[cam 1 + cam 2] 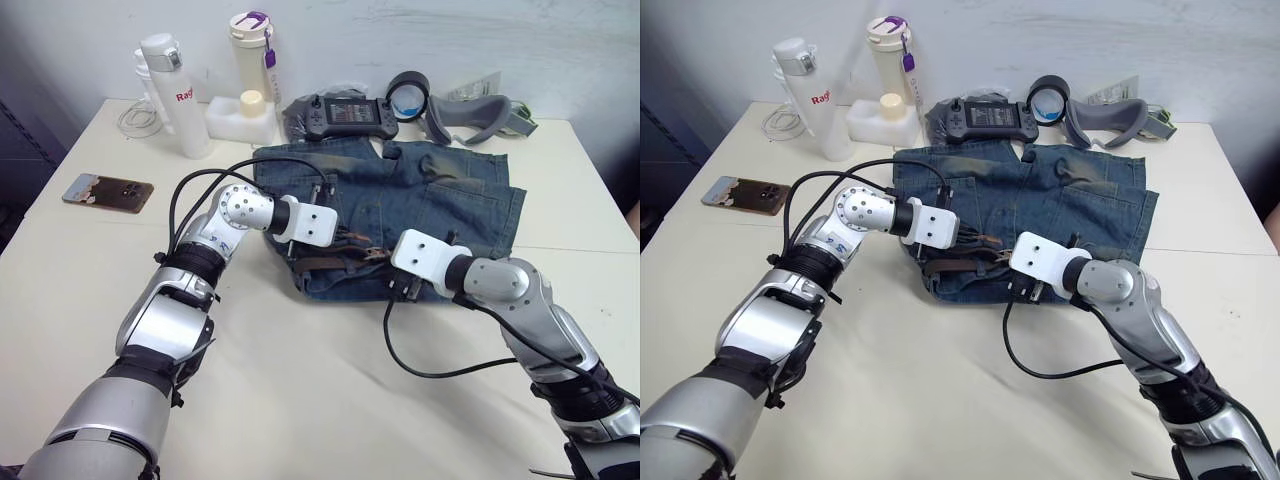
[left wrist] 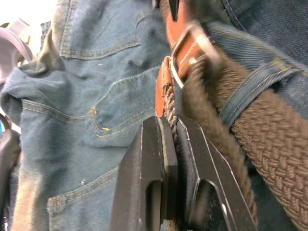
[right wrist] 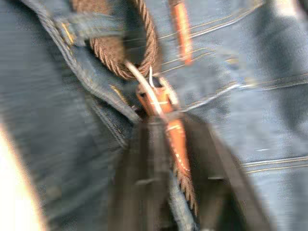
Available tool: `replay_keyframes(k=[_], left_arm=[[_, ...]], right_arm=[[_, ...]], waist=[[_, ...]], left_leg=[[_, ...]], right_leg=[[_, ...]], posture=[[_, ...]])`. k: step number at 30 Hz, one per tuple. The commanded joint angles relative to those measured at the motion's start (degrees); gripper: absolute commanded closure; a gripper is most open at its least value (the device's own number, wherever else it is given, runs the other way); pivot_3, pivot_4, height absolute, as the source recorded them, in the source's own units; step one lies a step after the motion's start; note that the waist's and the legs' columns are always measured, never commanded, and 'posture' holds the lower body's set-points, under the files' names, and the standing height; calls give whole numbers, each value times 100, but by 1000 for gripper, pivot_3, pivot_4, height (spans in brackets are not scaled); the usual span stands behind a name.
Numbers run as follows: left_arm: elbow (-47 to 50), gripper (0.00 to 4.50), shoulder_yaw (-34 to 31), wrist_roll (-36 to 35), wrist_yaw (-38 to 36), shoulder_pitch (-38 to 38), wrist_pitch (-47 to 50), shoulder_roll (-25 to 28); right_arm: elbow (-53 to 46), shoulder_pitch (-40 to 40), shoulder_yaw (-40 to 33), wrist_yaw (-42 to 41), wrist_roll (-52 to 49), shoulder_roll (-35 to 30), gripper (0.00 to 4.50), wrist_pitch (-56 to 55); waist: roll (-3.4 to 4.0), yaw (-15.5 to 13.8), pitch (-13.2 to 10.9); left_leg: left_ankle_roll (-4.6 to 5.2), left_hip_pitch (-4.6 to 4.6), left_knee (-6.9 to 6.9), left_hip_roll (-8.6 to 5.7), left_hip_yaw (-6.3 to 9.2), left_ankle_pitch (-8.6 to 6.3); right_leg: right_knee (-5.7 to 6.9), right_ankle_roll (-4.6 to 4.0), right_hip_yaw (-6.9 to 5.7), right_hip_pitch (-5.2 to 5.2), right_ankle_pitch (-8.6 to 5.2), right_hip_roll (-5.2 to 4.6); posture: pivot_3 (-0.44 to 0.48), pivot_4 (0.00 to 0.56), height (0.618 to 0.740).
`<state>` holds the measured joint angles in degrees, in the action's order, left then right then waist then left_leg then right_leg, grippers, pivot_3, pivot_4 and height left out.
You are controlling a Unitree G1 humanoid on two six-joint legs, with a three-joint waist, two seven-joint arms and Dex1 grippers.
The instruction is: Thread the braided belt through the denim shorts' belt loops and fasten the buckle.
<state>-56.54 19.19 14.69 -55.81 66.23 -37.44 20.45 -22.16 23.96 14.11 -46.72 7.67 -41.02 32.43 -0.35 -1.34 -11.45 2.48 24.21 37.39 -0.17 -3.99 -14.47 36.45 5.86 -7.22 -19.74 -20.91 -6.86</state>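
Left wrist view: left pincer (image 2: 174,144) pinches braided belt (image 2: 269,139) over denim shorts (image 2: 82,110).

On the pale worktop (image 1: 330,400) we saw a phone (image 1: 107,192) lying flat near the left edge. Along the far side stood a white bottle (image 1: 176,95), a purple-capped bottle (image 1: 254,55) and a white block (image 1: 242,120); further right lay a black handheld controller (image 1: 345,114), a tape roll (image 1: 408,95) and a grey padded band (image 1: 475,122).

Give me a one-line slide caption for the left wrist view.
Left gripper pinches the braided belt beside its buckle, strap threaded under a belt loop on denim shorts.
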Motion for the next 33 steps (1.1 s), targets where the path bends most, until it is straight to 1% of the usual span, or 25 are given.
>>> replay_keyframes(k=[1,2,4,8,11,16,22,24,26,31,33], left_arm=[[92,4500,-29,-58,-30,81,-49,-20],[91,4500,-34,-65,-41,79,-47,-25],[86,4500,-43,-82,-63,66,-47,-42],[104,4500,-50,-98,-84,53,-33,-81],[103,4500,-61,-106,-87,72,-16,-113],[73,4500,-71,-90,-82,115,-17,-129],[50,4500,-65,-54,-40,170,-28,-135],[49,4500,-57,-43,-33,174,-38,-133],[26,4500,-48,-27,-21,185,-51,-132],[-38,4500,-28,7,4,216,-71,-140],[-77,4500,-16,26,10,235,-87,-146]], right_arm=[[-202,0,-405,-155,-94,-378,1405,-479],[-194,-33,-472,-245,-133,-501,1149,-605],[-144,-82,-470,-396,-65,-794,1149,-991],[168,-50,-348,-219,207,-883,1149,-1512],[601,94,-112,6,564,-771,1149,-1962],[1156,353,73,217,848,-501,1149,-2441],[1392,427,134,316,962,-227,1149,-2681],[1374,412,103,332,960,-143,1665,-2711],[1368,394,72,328,970,-98,2379,-2726],[1327,324,-23,397,976,-51,4484,-2754],[1305,310,-70,481,1001,-38,4484,-2760]], waist=[[0,2,0],[0,2,0],[-1,1,-1],[-5,1,-3],[-5,5,-3],[-5,13,-3],[-5,6,-3],[-5,10,-3],[-5,11,-3],[-5,16,-3],[-5,15,-3]], left_leg=[[0,0,1,0,-1,0],[1,0,1,0,-1,1],[1,-1,0,0,-1,1],[1,-1,1,0,0,1],[1,-1,2,-1,0,2],[0,0,0,-1,-2,3],[0,0,5,-1,0,4],[0,0,5,-1,0,4],[0,0,5,-1,0,4],[-1,0,4,-1,0,5],[-1,-1,4,-1,0,5]], right_leg=[[1,0,0,0,0,0],[2,0,0,0,0,-1],[1,0,0,0,0,0],[1,0,-3,0,0,-1],[3,0,-4,1,0,-1],[5,0,-3,-3,0,-1],[6,0,-5,-1,0,-1],[7,0,-4,0,0,-1],[7,0,-5,-1,0,-1],[9,0,-5,-2,0,1],[9,0,-5,-2,0,0]], posture=[[0,150,731],[0,150,731],[0,150,731],[0,150,731],[0,150,731],[0,150,731],[0,150,731],[0,150,731],[0,150,731],[0,150,731],[0,150,731]])
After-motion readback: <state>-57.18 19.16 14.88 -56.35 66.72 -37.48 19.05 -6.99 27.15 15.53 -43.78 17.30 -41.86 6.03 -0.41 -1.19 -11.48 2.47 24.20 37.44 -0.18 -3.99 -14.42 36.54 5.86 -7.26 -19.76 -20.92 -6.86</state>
